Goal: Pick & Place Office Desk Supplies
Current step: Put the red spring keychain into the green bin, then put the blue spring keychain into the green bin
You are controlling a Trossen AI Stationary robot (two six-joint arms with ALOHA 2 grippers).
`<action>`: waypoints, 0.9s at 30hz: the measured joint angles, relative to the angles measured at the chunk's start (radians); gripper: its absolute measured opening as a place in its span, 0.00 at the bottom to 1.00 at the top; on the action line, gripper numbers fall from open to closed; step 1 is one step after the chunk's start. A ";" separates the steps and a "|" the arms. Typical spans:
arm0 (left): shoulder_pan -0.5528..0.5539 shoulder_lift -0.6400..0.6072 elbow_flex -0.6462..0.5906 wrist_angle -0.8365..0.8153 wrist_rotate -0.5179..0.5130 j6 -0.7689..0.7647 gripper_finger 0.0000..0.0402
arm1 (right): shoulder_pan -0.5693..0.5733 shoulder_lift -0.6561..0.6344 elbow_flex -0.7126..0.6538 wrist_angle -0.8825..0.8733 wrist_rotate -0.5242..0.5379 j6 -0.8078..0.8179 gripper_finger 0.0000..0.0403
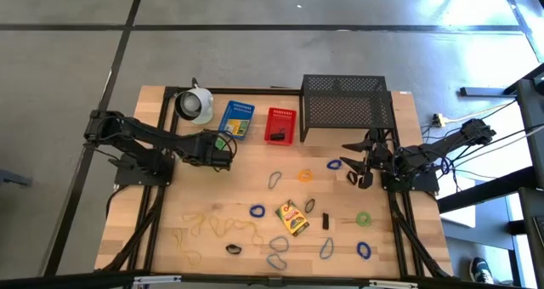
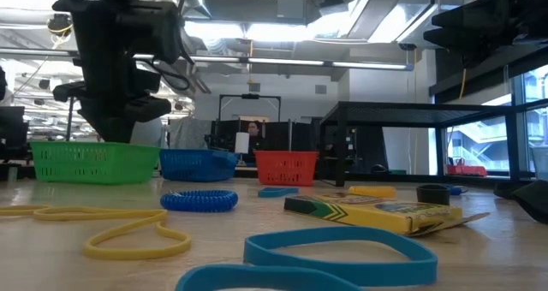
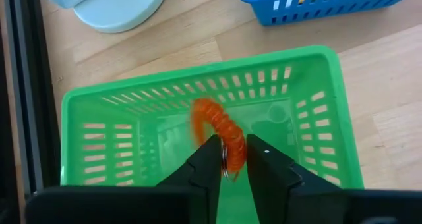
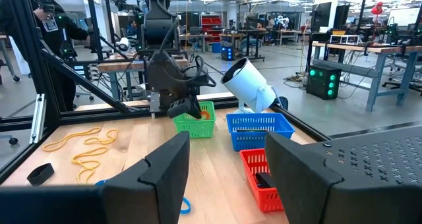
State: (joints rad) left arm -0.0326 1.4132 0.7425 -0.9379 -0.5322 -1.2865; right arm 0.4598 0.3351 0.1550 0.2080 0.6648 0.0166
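While most bands and the crayon box lie unsorted, the left gripper hangs over the green basket, apparently grasping an orange coil.

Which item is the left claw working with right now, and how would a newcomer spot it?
Find the three small baskets near the black mesh rack. The green basket is the one under the left claw. Between that claw's fingers sits a coiled orange band, the only orange thing there.
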 joint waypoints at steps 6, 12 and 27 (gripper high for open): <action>0.000 0.000 0.000 -0.001 -0.004 0.026 0.21 | 0.000 0.000 0.000 0.000 0.000 0.000 0.50; 0.000 0.000 0.004 -0.044 -0.008 0.026 0.26 | 0.000 0.000 0.000 0.000 0.000 0.000 0.50; -0.089 0.000 0.199 -0.074 -0.028 0.089 0.31 | 0.000 0.000 0.000 0.000 0.000 0.000 0.50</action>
State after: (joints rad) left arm -0.1214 1.4132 0.9418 -1.0119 -0.5598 -1.1972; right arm 0.4596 0.3351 0.1550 0.2080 0.6647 0.0169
